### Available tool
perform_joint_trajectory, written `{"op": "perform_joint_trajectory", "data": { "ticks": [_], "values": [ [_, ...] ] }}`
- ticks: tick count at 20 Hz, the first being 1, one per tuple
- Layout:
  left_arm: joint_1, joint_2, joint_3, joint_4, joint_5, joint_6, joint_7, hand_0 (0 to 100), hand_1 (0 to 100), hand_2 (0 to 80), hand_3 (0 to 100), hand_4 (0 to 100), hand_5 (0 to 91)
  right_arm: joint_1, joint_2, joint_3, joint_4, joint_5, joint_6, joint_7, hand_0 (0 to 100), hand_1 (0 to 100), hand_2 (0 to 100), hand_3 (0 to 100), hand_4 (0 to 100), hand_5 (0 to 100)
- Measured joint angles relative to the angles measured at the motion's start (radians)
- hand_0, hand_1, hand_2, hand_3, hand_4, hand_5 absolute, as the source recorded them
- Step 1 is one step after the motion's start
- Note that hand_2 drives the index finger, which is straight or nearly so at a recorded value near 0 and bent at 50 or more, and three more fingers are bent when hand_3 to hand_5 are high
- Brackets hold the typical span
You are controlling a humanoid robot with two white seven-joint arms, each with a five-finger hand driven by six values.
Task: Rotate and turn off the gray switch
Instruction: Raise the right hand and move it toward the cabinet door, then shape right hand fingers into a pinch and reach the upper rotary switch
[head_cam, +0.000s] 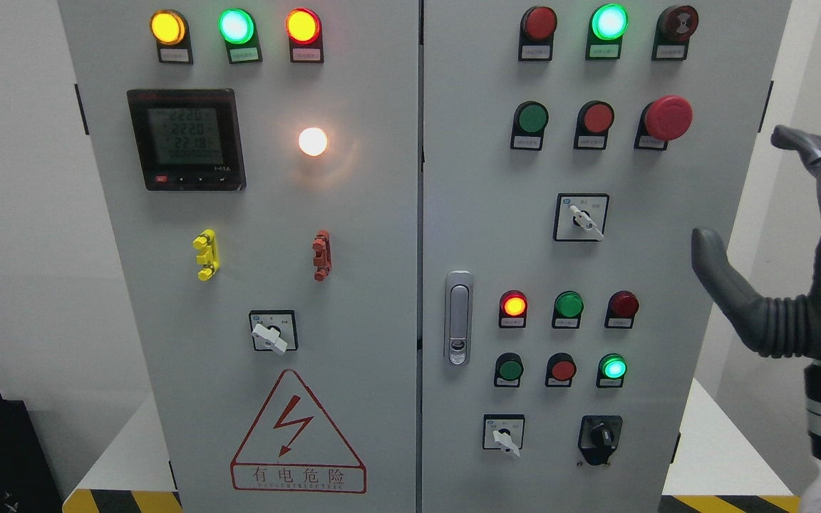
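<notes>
Gray switch (pixel 580 218) sits well left of right hand's (pixel 795 271) open fingers (pixel 820 153).

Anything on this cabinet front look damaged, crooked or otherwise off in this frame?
Nothing stands out. All three gray switches point lower right alike, labels sit straight, and the right hand is raised clear of the panel.

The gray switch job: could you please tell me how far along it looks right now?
Nothing looks done yet: the gray rotary switches on the cabinet are untouched, and which one is meant is unclear. In hand: the right hand is raised beside the cabinet's right edge, fingers open, holding nothing. Left: reaching a switch, gripping its handle and rotating it off.
</notes>
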Motion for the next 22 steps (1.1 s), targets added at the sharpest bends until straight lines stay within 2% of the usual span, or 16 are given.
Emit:
{"op": "perform_joint_trajectory", "data": {
  "ticks": [3, 6, 14, 18, 22],
  "values": [
    [0.0, 0.0, 0.0, 0.0, 0.0, 0.0, 0.0, 12, 39, 0.0, 0, 0, 0.0, 0.0, 0.011, 0.003, 0.008, -0.009, 0.03, 0.005, 21, 49, 40, 83, 85, 100],
    [0.0, 0.0, 0.0, 0.0, 0.0, 0.0, 0.0, 12, 39, 0.0, 0, 0, 0.0, 0.0, 0.025, 0.005, 0.014, -0.014, 0.049, 0.011, 17, 49, 45, 89, 89, 100],
    [0.0, 0.0, 0.0, 0.0, 0.0, 0.0, 0.0, 12, 39, 0.0, 0, 0, 0.0, 0.0, 0.079, 0.019, 0.03, -0.019, 0.112, 0.053, 10, 49, 50, 94, 93, 100],
    [0.0, 0.0, 0.0, 0.0, 0.0, 0.0, 0.0, 12, 39, 0.0, 0, 0, 0.0, 0.0, 0.108, 0.033, 0.036, -0.02, 0.16, 0.06, 9, 50, 51, 95, 94, 100],
    [0.0, 0.0, 0.0, 0.0, 0.0, 0.001, 0.0, 12, 39, 0.0, 0, 0, 0.0, 0.0, 0.133, 0.042, 0.04, -0.02, 0.179, 0.061, 7, 50, 52, 95, 94, 100]
  ]
}}
